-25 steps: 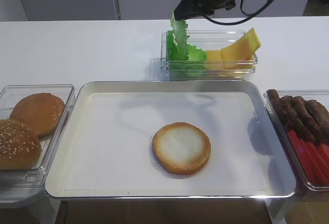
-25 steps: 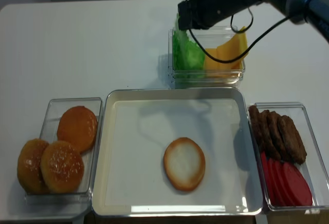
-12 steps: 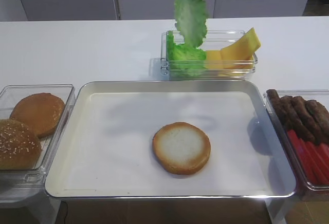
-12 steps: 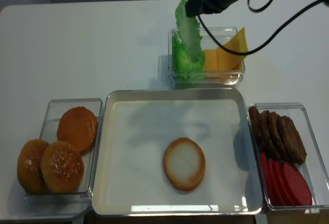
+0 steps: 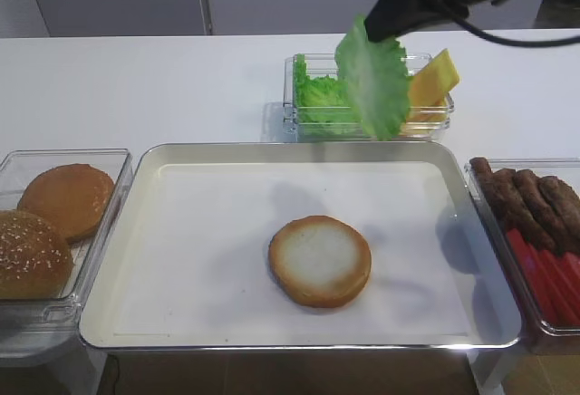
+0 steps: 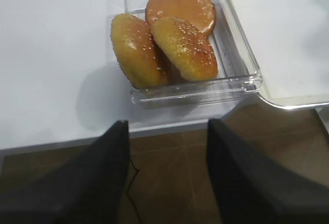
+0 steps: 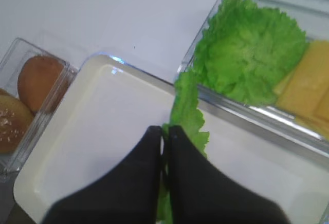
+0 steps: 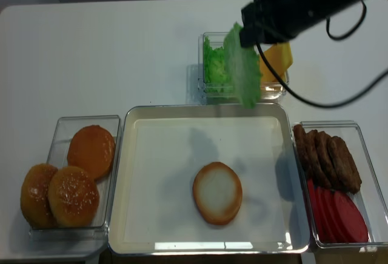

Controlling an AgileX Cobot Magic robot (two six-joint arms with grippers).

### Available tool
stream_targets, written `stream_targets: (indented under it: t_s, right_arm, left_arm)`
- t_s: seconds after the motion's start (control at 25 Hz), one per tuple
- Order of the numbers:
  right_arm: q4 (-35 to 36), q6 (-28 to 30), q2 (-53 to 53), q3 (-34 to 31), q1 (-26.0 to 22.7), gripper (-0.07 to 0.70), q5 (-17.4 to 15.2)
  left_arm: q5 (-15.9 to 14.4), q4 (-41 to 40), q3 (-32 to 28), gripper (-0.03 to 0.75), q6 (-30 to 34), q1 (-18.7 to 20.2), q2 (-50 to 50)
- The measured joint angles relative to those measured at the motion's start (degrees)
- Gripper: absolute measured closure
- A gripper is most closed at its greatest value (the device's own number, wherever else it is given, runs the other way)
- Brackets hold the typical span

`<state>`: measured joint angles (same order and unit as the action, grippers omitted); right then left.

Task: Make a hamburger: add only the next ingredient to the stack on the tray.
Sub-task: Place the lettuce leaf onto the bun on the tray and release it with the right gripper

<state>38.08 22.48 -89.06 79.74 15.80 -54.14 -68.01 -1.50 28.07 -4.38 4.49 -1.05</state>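
Right fingers (image 7: 165, 134) pinched tight on lettuce leaf (image 5: 373, 85), leaf hanging down over tray (image 5: 272, 155) back edge. Bun bottom (image 5: 320, 260) lies forward, toward front. Left fingers (image 6: 167, 154) half open, holding nothing.

A food-prep bench: white table (image 5: 136, 87) with metal tray (image 5: 145, 232) and clear ingredient tubs (image 5: 367, 123).

A white table (image 5: 181, 87) fills the frame. Directly on it sit the tray (image 5: 299, 156) at centre, a clear tub of bun tops (image 5: 56, 161) at lower left, a clear tub of lettuce and cheese (image 5: 299, 121) at upper centre, and a clear tub of patties and red slices (image 5: 494, 232) at right.
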Motion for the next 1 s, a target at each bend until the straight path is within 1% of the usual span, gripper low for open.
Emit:
stream_targets:
  t_s: [0.2,0.28,0.44,0.52,0.64,0.88,1.0]
  right_arm:
    - [2.6,3.7,4.2,-11.4,0.0,0.59,3.1]
    - [4.6,5.8,4.4,-14.8,0.0,0.59,4.0]
    - [8.7,11.2,4.4,-20.0,0.0,0.59,7.1]
    - [10.1,13.5,4.4,-21.6,0.0,0.59,8.9]
    - [12.2,16.9,4.4,-23.3,0.0,0.59,10.3]
    - [16.9,22.4,2.2,-23.4,0.0,0.59,11.4]
    - [17.9,23.2,0.9,-23.4,0.0,0.59,11.3]
  left_arm:
    - [0.0,0.0,0.0,0.356,0.0,0.0,0.0]
    - [0.0,0.0,0.0,0.356,0.0,0.0,0.0]
    - [0.0,0.0,0.0,0.356,0.0,0.0,0.0]
    - [0.0,0.0,0.0,0.356,0.0,0.0,0.0]
    - [0.1,0.0,0.0,0.356,0.0,0.0,0.0]
    - [0.1,0.0,0.0,0.356,0.0,0.0,0.0]
    - [0.1,0.0,0.0,0.356,0.0,0.0,0.0]
